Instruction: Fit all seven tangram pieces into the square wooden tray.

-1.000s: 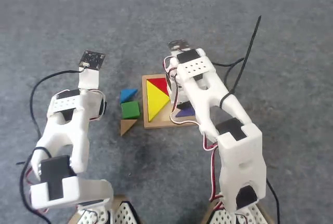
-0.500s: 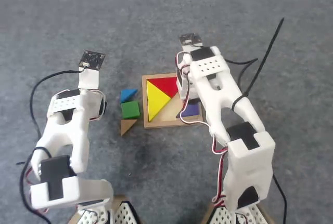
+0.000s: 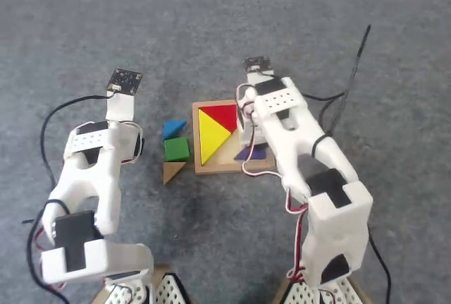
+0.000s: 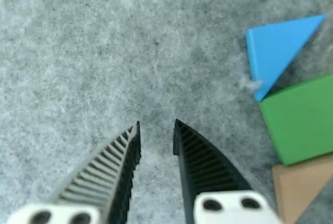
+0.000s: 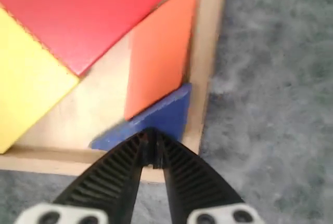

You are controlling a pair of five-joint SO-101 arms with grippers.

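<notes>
The square wooden tray (image 3: 199, 170) holds a yellow triangle (image 3: 210, 137) and a red triangle (image 3: 224, 114). The right wrist view adds an orange piece (image 5: 158, 73) along the tray rim (image 5: 208, 52) and a dark blue piece (image 5: 156, 122) in the corner beside it. My right gripper (image 5: 152, 140) is shut, its tips right at the dark blue piece's edge. Left of the tray, a blue triangle (image 3: 173, 129), a green square (image 3: 177, 149) and a tan triangle (image 3: 172, 171) lie on the mat. My left gripper (image 4: 156, 125) hangs open over bare mat beside the blue triangle (image 4: 276, 50) and green square (image 4: 302, 117).
Grey carpet-like mat (image 3: 106, 36) covers the whole table. The right arm (image 3: 296, 135) lies over the tray's right side. The left arm (image 3: 91, 170) stands left of the loose pieces. A black cable (image 3: 349, 85) rises behind the right arm.
The right arm swung to the right off the tray's middle, then edged back a little left. The dark blue piece shifted slightly in its corner. The left arm stayed still.
</notes>
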